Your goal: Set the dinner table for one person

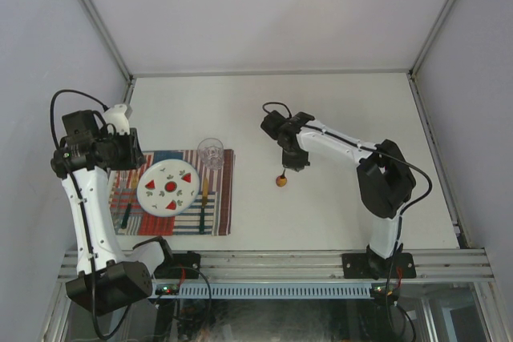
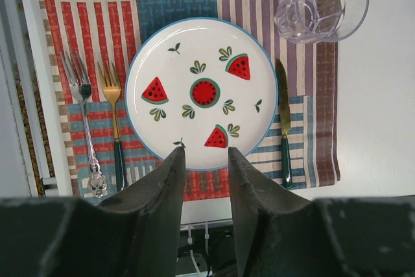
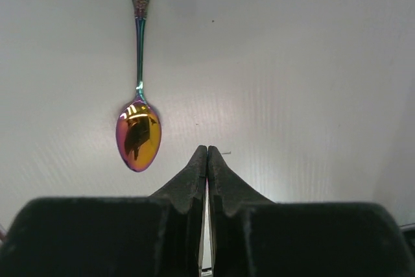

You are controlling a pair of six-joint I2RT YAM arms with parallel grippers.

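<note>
Closed tight and empty, the right pincer [image 3: 207, 155] hovered beside the spoon [image 3: 137, 135], seemingly the last unplaced piece on the tabletop [image 3: 298, 63].

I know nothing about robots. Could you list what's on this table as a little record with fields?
Placemat: striped cloth on the table
Plate: middle of the placemat
Forks: a silver fork and a gold fork, beside the plate
Knife: on the plate's other side
Glass: at the placemat's corner past the knife
Spoon: on bare table, off the placemat
Left gripper: open, empty, pointed toward the plate
Right gripper: shut, empty, near the spoon
</note>
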